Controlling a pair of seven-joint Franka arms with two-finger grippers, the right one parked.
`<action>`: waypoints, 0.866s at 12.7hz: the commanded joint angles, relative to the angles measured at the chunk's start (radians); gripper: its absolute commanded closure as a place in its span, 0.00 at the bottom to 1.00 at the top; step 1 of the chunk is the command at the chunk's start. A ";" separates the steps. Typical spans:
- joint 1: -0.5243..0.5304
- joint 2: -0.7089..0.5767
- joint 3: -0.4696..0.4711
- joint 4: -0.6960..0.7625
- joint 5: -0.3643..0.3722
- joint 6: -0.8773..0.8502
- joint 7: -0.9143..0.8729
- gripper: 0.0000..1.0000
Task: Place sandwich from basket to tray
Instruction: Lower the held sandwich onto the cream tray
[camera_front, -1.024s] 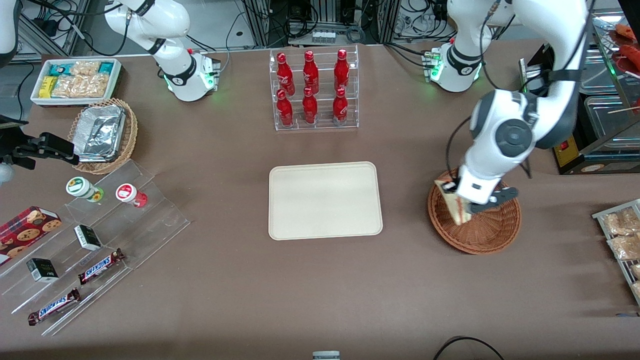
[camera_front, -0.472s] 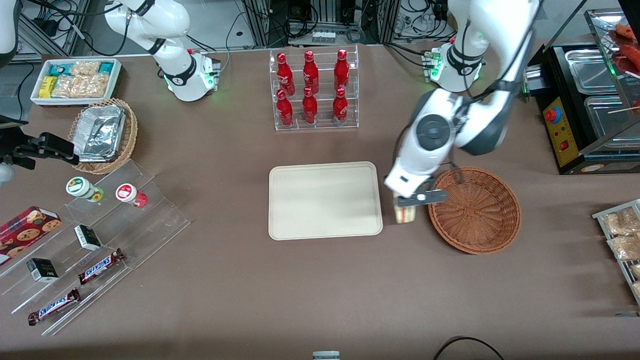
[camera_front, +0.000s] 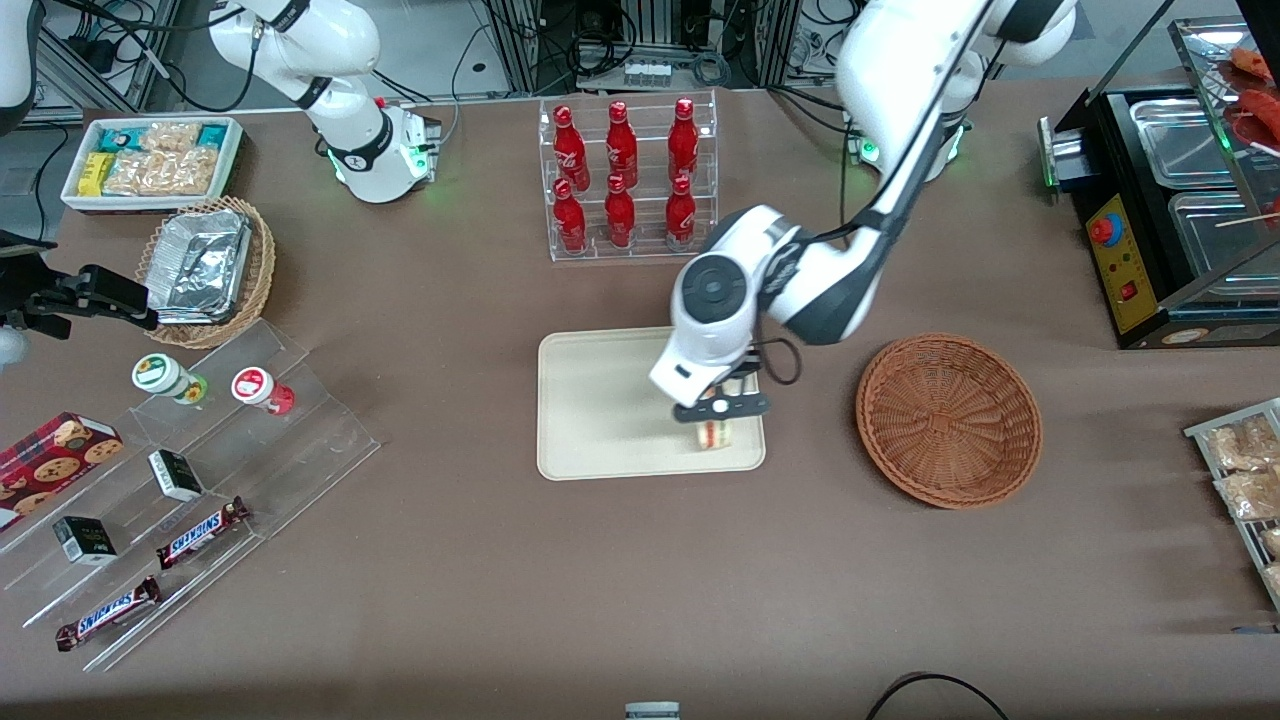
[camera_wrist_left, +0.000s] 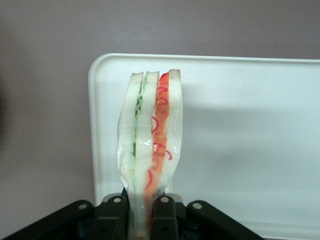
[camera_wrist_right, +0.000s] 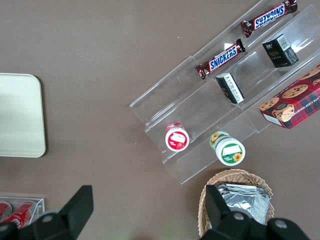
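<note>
The wrapped sandwich (camera_front: 714, 434) (camera_wrist_left: 150, 150) hung clamped in the end effector (camera_front: 717, 420) (camera_wrist_left: 143, 210) over the tray (camera_front: 600, 400) (camera_wrist_left: 250, 125); the wicker basket (camera_front: 948, 420) sat beside the tray.

I am working in a robotics lab dressed up as a small snack shop. My left arm's black two-finger claw (camera_front: 716, 412) hovers over a brown table (camera_front: 480, 560) laid out like a shop counter. Farther from the front camera than the claw stands a clear acrylic rack of red bottles (camera_front: 625, 180). Toward the parked arm's end are clear stepped shelves with chocolate bars (camera_front: 200, 470) and a white bin of snack packets (camera_front: 152, 160). Past the table's edge hang tangled black cables and equipment racks (camera_front: 640, 40).
</note>
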 joint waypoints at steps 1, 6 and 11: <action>-0.040 0.115 0.003 0.158 -0.028 -0.045 -0.027 1.00; -0.043 0.178 -0.038 0.213 -0.070 -0.033 -0.028 1.00; -0.063 0.190 -0.038 0.201 -0.062 0.004 -0.097 1.00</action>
